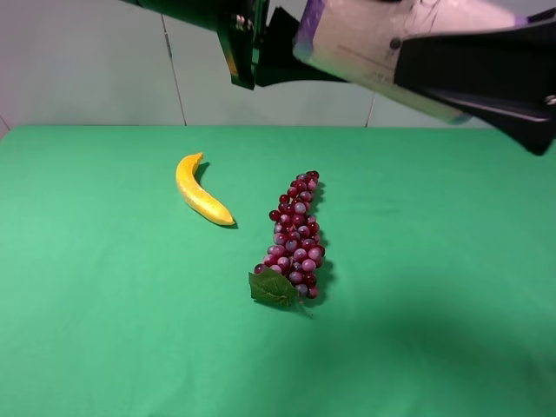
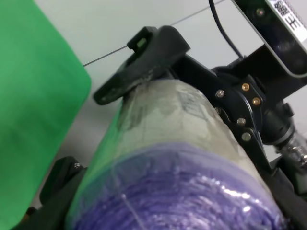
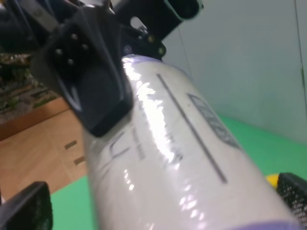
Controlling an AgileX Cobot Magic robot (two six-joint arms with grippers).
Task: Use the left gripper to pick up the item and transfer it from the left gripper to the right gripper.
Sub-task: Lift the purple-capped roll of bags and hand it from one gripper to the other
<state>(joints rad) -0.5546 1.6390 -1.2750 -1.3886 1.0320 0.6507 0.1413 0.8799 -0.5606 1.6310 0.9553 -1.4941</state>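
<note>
The item [image 1: 360, 43], a white-cream roll with purple ends, hangs high above the table between both arms. My left gripper [image 1: 291, 48] is shut on its purple left end; in the left wrist view [image 2: 103, 129] its jaws press the roll [image 2: 172, 139] from both sides. My right gripper [image 1: 408, 61] reaches around the roll's right part. In the right wrist view [image 3: 158, 201] its fingertips [image 3: 24, 208] stand wide at the frame's edges, with a gap between one of them and the roll [image 3: 182, 158]. It is open.
A yellow banana [image 1: 202, 191] and a bunch of red grapes [image 1: 295, 239] with a green leaf lie on the green cloth [image 1: 104, 330], below and apart from the arms. A pale wall stands behind the table.
</note>
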